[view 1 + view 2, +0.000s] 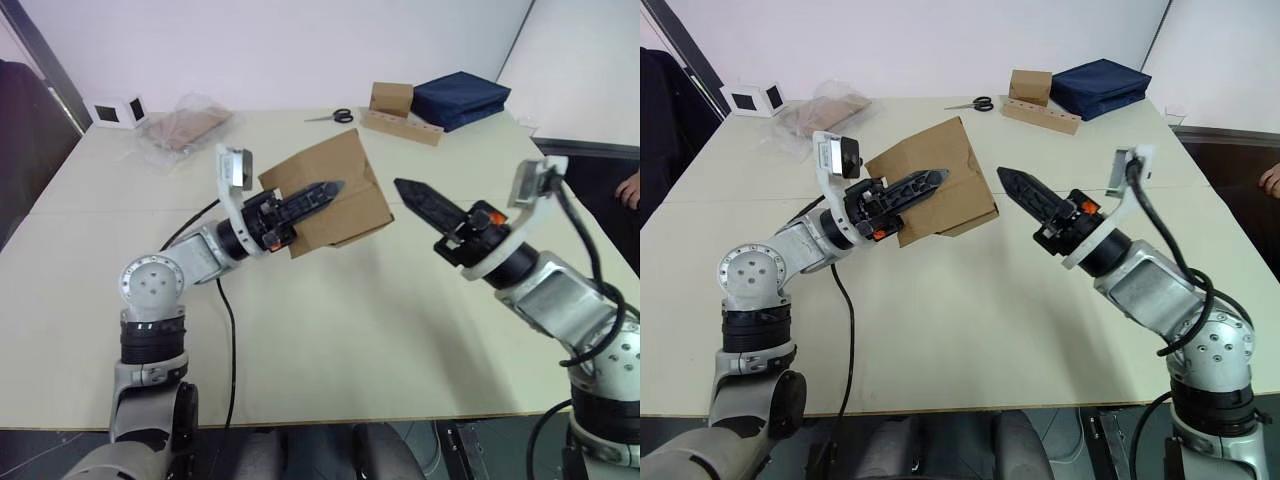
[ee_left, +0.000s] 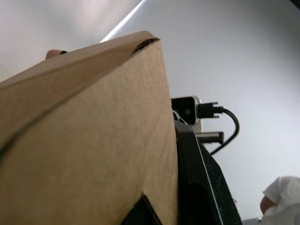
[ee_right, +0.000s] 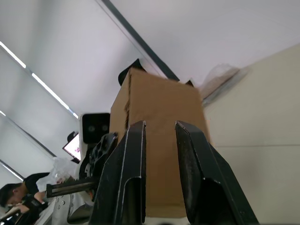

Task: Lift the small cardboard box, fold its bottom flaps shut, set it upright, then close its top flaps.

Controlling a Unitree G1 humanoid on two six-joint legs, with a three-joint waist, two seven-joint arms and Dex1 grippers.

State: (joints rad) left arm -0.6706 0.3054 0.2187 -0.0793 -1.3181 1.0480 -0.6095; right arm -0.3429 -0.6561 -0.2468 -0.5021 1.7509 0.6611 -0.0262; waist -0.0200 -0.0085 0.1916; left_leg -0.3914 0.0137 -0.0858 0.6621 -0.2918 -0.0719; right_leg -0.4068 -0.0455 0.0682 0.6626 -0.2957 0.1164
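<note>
The small cardboard box (image 1: pixel 355 170) hangs tilted above the middle of the table, one corner pointing up. My left gripper (image 1: pixel 335 188) is shut on it; one black finger lies across the near face and the other is hidden behind the wall. In the left wrist view the brown cardboard (image 2: pixel 84 140) presses against a finger (image 2: pixel 201 187). My right gripper (image 1: pixel 400 186) hovers just right of the box, apart from it. It points at the box, nearly shut and empty. Through the slit between its fingers (image 3: pixel 129 154) the right wrist view shows the box (image 3: pixel 159 101).
At the table's (image 1: pixel 350 330) far edge are scissors (image 1: pixel 330 117), a brown box on a hole-punched strip (image 1: pixel 400 115) and a navy bag (image 1: pixel 460 98). A plastic bag (image 1: pixel 185 128) and a white cube (image 1: pixel 120 110) sit far left. A person's hand (image 1: pixel 630 188) is at the right edge.
</note>
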